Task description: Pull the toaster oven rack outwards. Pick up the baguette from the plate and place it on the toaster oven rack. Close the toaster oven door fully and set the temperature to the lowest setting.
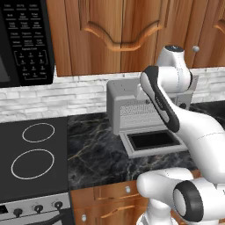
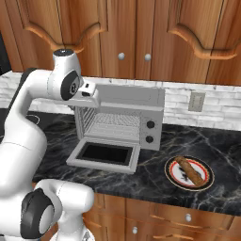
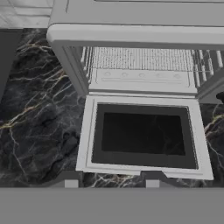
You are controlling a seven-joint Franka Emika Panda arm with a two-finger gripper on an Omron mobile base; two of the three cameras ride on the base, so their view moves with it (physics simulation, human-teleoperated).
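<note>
On dark marble counter [image 2: 155, 174], boxy light-grey toaster oven [image 2: 123, 117] sitting with grey-framed glass door [image 3: 142, 136] lying fully down. Silvery wire rack [image 3: 142, 59] resting inside cavity. Hand [image 3: 112, 177] hovering above door's front edge, fingers parted, gripping nothing. Golden-brown baguette [image 2: 190, 170] lying on red-rimmed round plate [image 2: 176, 180], right of oven.

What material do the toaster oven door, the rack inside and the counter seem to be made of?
Toaster oven door: likely matte light-grey metal frame around a dark, glass-like pane. Toaster oven rack: probably silvery metal wire, judging by the thin parallel bars. Counter: looks like polished black marble or similar stone, with pale and golden veins.
</note>
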